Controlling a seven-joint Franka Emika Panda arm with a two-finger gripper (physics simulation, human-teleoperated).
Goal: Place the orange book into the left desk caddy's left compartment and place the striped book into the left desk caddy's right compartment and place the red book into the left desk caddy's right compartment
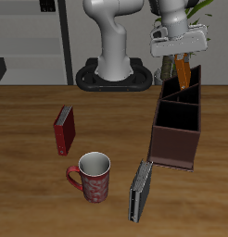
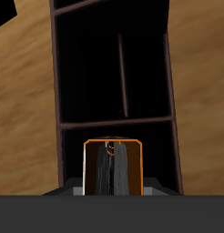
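A robot arm hangs over the far end of a long dark maroon caddy (image 1: 177,125) that stands on a wooden desk (image 1: 32,185). The gripper (image 1: 183,67) has its fingers clamped on an orange book (image 1: 183,72), which hangs in the air, tilted, just above the tall slanted walls at the caddy's back end. In the wrist view the orange book (image 2: 113,167) is seen end-on, with the caddy's (image 2: 173,91) dark partitioned sections beneath it.

A dark red book (image 1: 63,129) stands upright on the desk, well apart from the caddy. A thin dark striped book (image 1: 140,193) stands near the desk's front edge, close to the caddy's near end but not touching it. A red mug (image 1: 91,176) with a white pattern sits between the two books, its handle turned away from the striped book.
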